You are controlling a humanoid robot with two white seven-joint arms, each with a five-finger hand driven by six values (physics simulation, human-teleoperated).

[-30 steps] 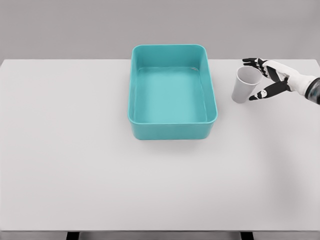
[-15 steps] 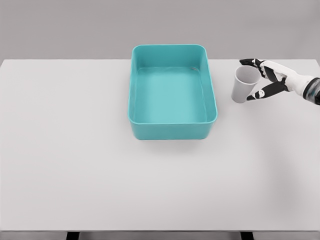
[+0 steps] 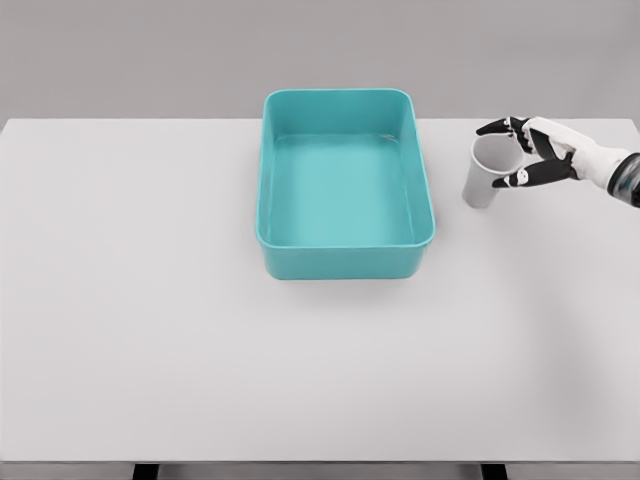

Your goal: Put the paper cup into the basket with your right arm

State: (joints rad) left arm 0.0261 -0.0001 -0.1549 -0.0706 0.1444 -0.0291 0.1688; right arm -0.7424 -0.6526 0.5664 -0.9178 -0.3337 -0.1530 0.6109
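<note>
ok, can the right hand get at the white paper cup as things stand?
Probably yes. The right hand is already at the white paper cup, fingers curled around its rim side; nothing lies between them, and the teal plastic basket stands apart.

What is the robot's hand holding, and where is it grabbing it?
The right hand is closing on the paper cup near its rim, fingers behind and thumb in front. The cup looks still on the table, so a firm hold cannot be told.

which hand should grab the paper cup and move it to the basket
Right. The right hand is already at the paper cup, fingers curled around it, just right of the teal basket. No left arm shows.
</note>
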